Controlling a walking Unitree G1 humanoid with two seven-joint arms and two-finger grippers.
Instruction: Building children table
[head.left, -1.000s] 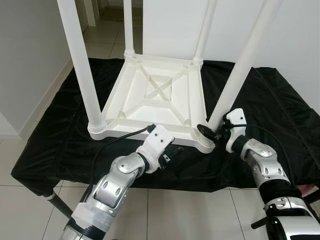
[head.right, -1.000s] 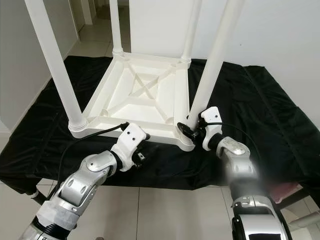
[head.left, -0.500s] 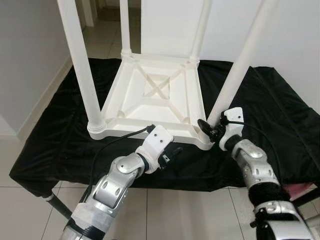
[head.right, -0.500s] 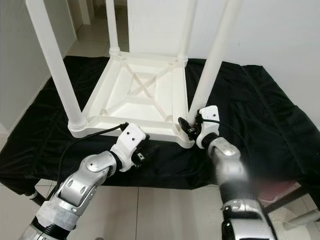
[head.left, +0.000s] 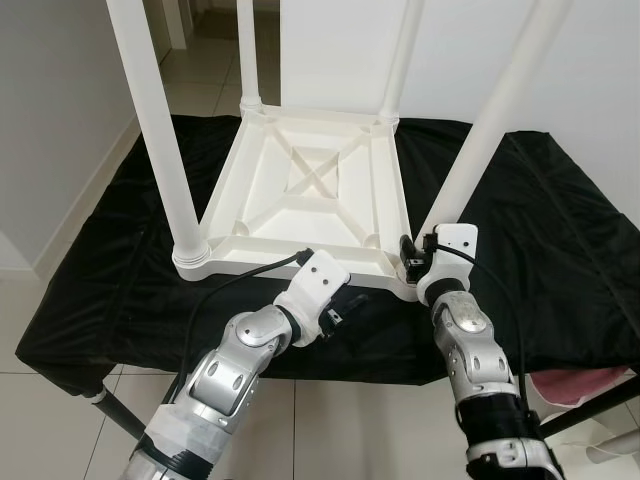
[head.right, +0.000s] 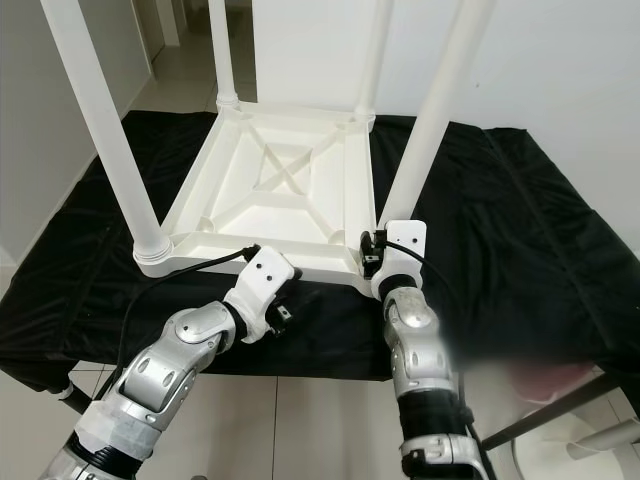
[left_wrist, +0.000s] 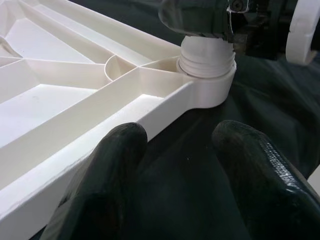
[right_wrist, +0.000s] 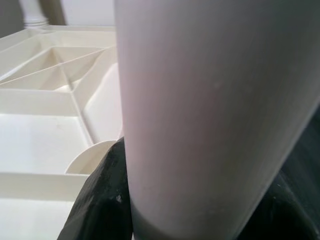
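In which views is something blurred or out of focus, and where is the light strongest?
Right eye view: the right arm's lower part is smeared. Right wrist view: the table leg is too near, soft. Left wrist view: the black fingers are soft, the tabletop is sharp and brightest.

head stereo: down, forward | wrists: close on table (head.left: 310, 190) corner, shared

A black-draped table (head.left: 560, 200) carries the upturned white children's table (head.left: 310, 200).
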